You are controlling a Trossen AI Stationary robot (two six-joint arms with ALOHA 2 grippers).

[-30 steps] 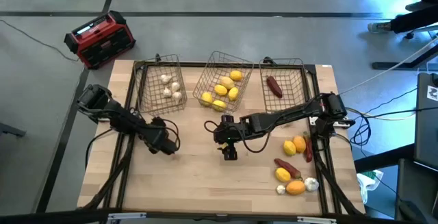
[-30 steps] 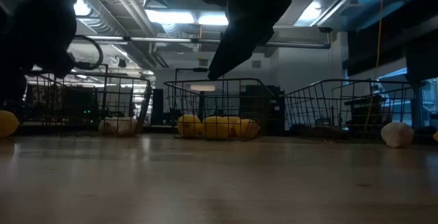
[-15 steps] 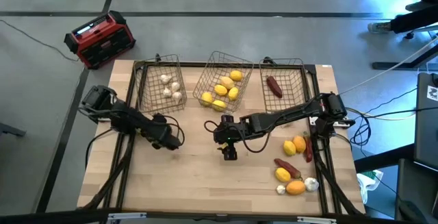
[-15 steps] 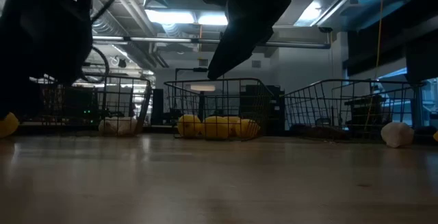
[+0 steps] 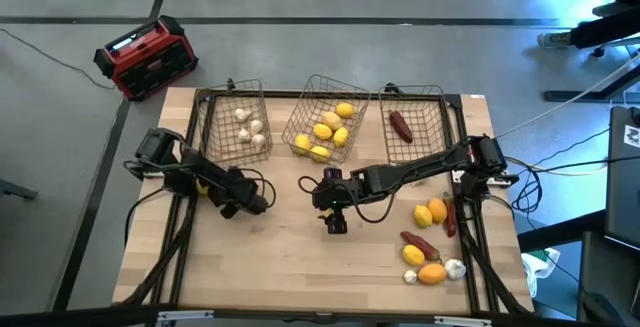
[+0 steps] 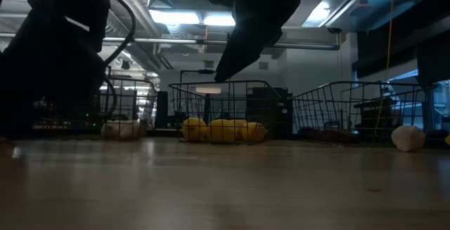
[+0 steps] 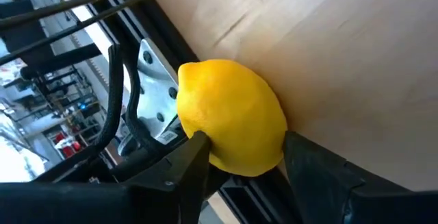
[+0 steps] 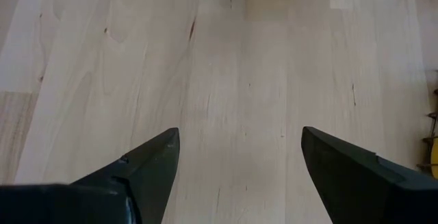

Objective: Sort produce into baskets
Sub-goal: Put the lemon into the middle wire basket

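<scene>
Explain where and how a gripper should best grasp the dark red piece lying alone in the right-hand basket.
Probably across its narrow middle, coming straight down through the open top of the basket. The dark red piece lies flat, long and slim, clear of the wire walls, so fingers closing across its short width should fit.

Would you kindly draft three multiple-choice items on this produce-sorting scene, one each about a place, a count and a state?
1. Where do the white bulbs lie?
A. left basket
B. middle basket
C. right basket

2. How many dark red pieces lie in the right basket?
A. none
B. one
C. three

3. What is the left hand doing?
A. gaping over bare wood
B. closed on a lemon
C. resting inside a basket

Answers: 1 A, the high view shows them in the left basket; 2 B, a single red piece lies there; 3 B, the left wrist view shows its fingers against a lemon.
</scene>
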